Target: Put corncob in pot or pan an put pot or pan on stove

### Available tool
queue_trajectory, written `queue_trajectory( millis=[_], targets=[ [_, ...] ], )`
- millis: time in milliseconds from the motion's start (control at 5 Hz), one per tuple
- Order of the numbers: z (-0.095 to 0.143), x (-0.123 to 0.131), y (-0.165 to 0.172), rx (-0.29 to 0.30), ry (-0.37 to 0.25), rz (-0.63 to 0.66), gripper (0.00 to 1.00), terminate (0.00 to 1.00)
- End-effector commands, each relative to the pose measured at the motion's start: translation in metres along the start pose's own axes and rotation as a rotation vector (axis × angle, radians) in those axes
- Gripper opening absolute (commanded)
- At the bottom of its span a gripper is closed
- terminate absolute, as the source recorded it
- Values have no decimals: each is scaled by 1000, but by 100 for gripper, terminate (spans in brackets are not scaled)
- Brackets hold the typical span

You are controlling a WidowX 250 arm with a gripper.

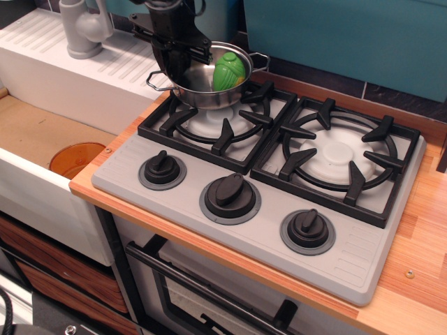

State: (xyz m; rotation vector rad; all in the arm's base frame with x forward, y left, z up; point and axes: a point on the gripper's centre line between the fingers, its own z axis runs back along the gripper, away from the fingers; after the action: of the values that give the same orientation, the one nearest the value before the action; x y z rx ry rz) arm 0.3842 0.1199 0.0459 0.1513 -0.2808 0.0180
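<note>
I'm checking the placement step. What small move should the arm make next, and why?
Probably lower the pot a little further and level it onto the left grate, then release. The corncob already lies inside, and the tool grips the pot's left rim, but the pot looks tilted and seems not fully seated on the stove.
</note>
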Motion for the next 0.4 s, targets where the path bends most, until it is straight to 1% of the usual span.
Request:
queue_trajectory(
  millis=[0, 200],
  targets=[
    [78, 30, -8, 35, 34, 19, 100, 0],
    [103, 42, -7, 47, 60, 13, 100, 0]
  ],
)
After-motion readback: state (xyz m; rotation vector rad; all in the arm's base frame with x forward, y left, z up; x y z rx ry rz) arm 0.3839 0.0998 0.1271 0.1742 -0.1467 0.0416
